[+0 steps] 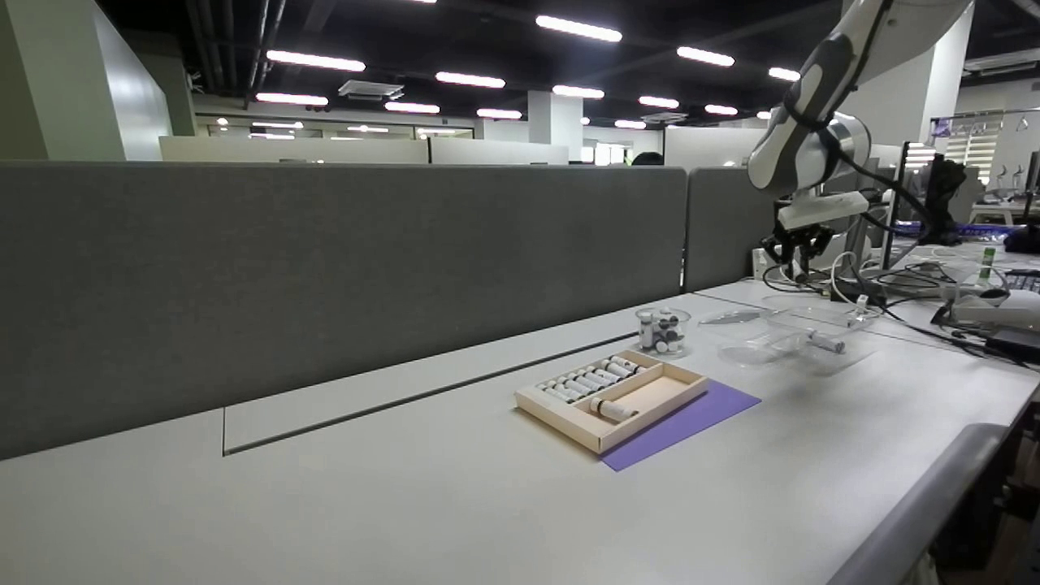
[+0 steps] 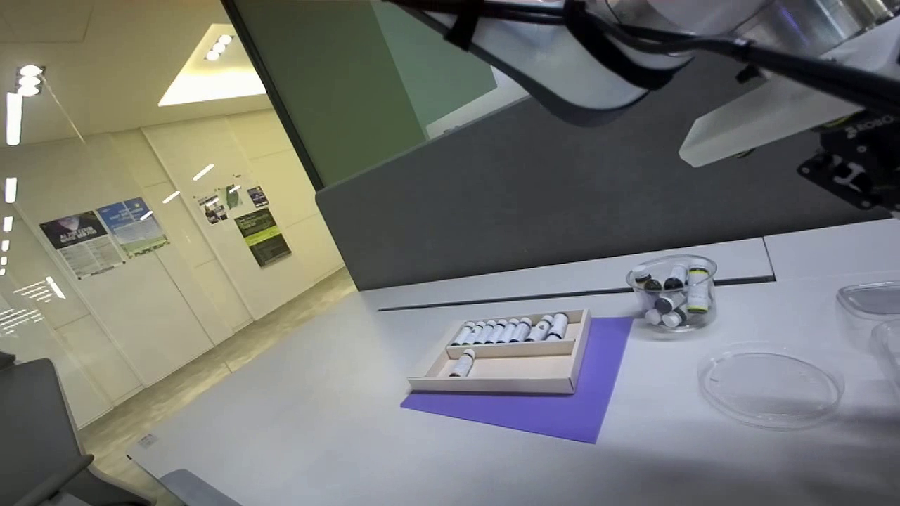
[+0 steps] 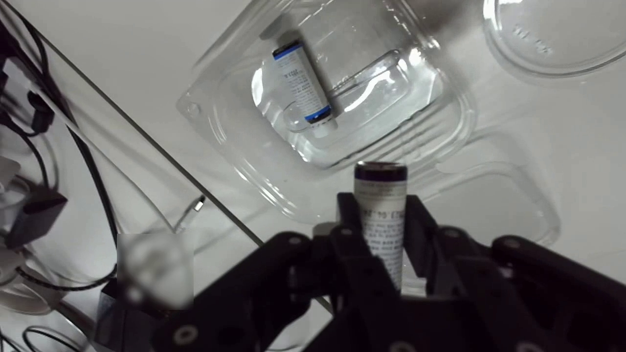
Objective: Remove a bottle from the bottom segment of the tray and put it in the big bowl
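Tool [image 3: 380, 208] closed on a bottle [image 3: 384, 217] — one end hidden, apparently behind dark fingers [image 3: 349, 215].

The gripper [image 3: 382, 210] hides one end of the held bottle [image 3: 381, 195].

The white tabletop [image 1: 366, 504] carries a purple mat [image 2: 534, 422] lying flat, partly under the light tan tray [image 2: 492, 385]. A round clear cup [image 2: 695, 323] stands just beside the mat, with a flat clear disc [image 2: 771, 386], a clear tub [image 3: 376, 127] and tangled black and white cables [image 3: 95, 171] farther along.
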